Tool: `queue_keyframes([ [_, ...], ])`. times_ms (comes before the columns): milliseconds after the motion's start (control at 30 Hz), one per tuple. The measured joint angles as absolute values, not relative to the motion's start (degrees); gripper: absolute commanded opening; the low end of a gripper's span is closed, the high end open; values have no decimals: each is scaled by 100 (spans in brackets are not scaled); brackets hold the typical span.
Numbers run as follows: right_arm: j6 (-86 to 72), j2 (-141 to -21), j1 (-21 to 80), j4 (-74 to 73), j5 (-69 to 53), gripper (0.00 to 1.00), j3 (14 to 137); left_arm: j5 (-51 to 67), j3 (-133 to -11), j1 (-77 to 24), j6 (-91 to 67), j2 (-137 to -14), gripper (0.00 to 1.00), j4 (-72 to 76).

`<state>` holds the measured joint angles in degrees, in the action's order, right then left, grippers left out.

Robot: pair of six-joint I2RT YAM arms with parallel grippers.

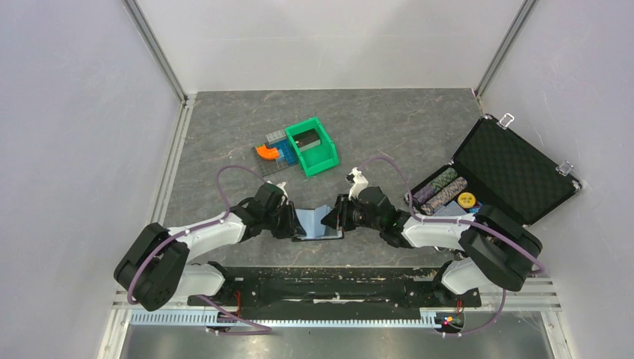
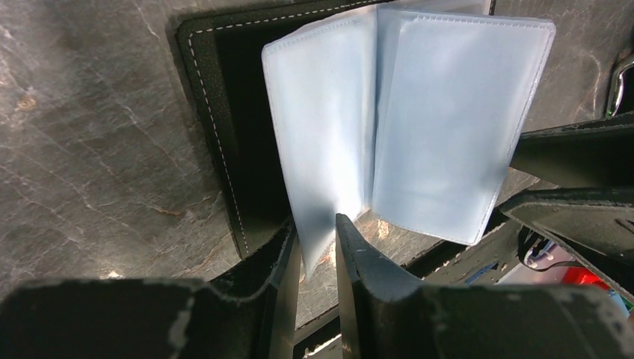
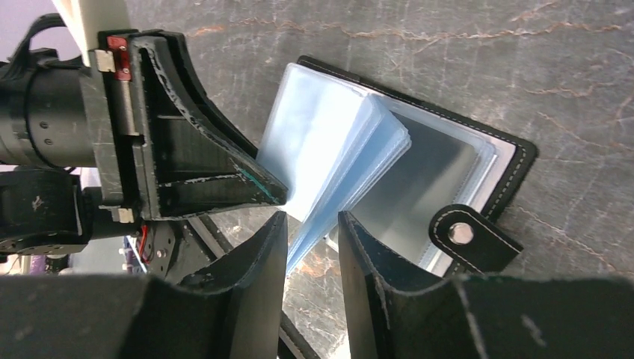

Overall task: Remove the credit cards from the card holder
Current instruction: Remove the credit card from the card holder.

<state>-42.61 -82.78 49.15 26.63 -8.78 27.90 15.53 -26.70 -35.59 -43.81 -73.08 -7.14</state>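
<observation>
Left gripper (image 2: 315,222) fingers fill the foreground of its wrist view, slightly apart around the bottom corner of one clear sleeve leaf (image 2: 321,134) that stands up off the spine. Right gripper (image 3: 312,215) straddles the lower corner of the sleeve stack (image 3: 336,146); its jaws are narrow, but I cannot tell whether they bite or only bracket it. Card holder (image 1: 318,224) lies open on the grey stone-look table (image 1: 224,127), directly between both grippers, with its spine running away from the arm bases. Both arms are equally close, one on each side. Cover is black, stitched and leather-look, with a snap tab (image 3: 463,235) on one flap. Sleeves are soft, glossy, pale blue and floppy. No credit cards clearly show; the greyish panel (image 3: 434,168) in the flat pocket may be one, unsure.
</observation>
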Motion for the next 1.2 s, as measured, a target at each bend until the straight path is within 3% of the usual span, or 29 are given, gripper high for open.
queue_keyframes([
  [400,-4353,-8355,4928,2910,-1011,14,2783,1575,-2488,-3588,-4582,-7140,32,-554],
  [567,-4353,-8523,4928,3028,-1072,12,2783,1605,-2467,-3592,-4600,-7118,33,-530],
  [933,-4388,-8792,4930,3120,-1160,33,2788,1527,-2414,-3610,-4705,-6840,40,-587],
  [1200,-4292,-8792,4934,3013,-1188,39,2930,788,-2436,-3612,-4810,-5854,45,-1229],
])
